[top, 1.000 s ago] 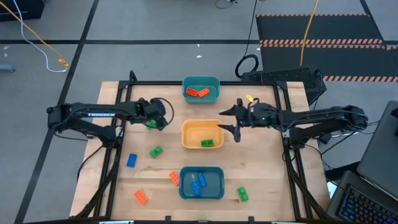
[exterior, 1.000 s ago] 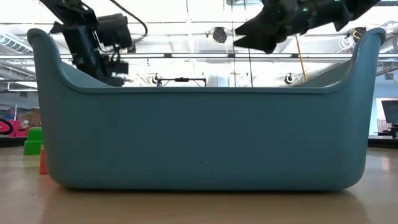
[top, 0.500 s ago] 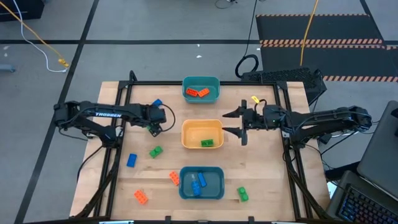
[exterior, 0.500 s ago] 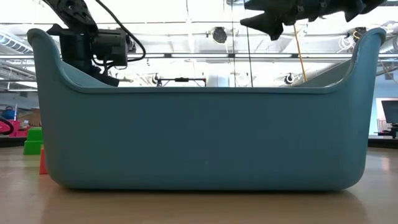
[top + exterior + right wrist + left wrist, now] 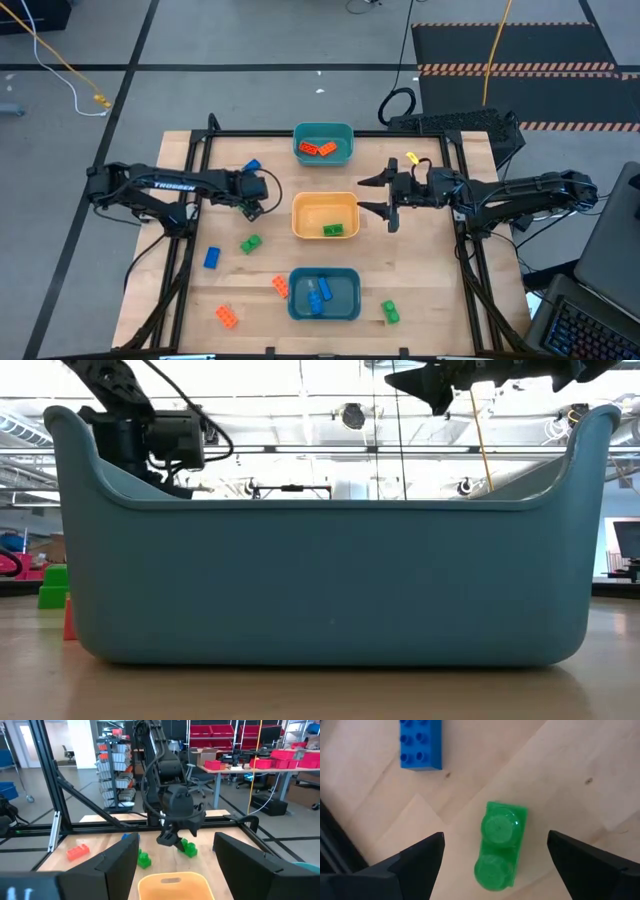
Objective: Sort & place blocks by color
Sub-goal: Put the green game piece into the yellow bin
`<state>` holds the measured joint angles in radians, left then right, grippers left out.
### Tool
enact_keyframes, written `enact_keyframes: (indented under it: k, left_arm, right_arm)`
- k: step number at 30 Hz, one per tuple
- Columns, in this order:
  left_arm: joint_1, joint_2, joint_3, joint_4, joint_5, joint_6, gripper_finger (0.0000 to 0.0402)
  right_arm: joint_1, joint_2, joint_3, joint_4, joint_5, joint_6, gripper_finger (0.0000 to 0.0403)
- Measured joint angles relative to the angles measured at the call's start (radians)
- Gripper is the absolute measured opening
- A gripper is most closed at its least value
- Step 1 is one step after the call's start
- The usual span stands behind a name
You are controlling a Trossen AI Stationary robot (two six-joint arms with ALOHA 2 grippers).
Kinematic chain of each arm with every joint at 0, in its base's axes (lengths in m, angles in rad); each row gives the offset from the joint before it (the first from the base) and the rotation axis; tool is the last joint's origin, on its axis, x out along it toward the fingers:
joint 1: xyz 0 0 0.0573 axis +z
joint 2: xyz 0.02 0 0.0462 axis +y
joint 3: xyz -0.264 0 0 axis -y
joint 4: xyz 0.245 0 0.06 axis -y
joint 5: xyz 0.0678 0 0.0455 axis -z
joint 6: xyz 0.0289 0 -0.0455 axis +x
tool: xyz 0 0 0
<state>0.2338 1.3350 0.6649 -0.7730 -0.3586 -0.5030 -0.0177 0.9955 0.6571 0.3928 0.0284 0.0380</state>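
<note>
We find the left pincer (image 5: 492, 857) wide open, holding nothing, directly over the green block (image 5: 500, 845), whose long axis runs crosswise to the finger gap; right arm farther.

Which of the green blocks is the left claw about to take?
The green block lying between the open left claw fingers, beside the yellow bin; the other loose green ones lie farther off.

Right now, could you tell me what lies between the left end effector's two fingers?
A green block, lying on the bare wood table. The left wrist view shows it between the open fingers of the left end effector, touching neither.
</note>
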Motion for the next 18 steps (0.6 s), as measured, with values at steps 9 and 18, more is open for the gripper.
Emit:
enact_keyframes:
  k: [9, 18]
  left_arm:
    - [0.007, 0.000, -0.085, 0.064, 0.058, 0.038, 0.0355]
    - [0.073, 0.000, -0.092, 0.174, 0.125, 0.108, 0.0242]
  right_arm:
    - [0.000, 0.000, 0.000, 0.023, 0.000, 0.002, 0.0251]
    - [0.000, 0.000, 0.000, 0.026, 0.000, 0.003, 0.0251]
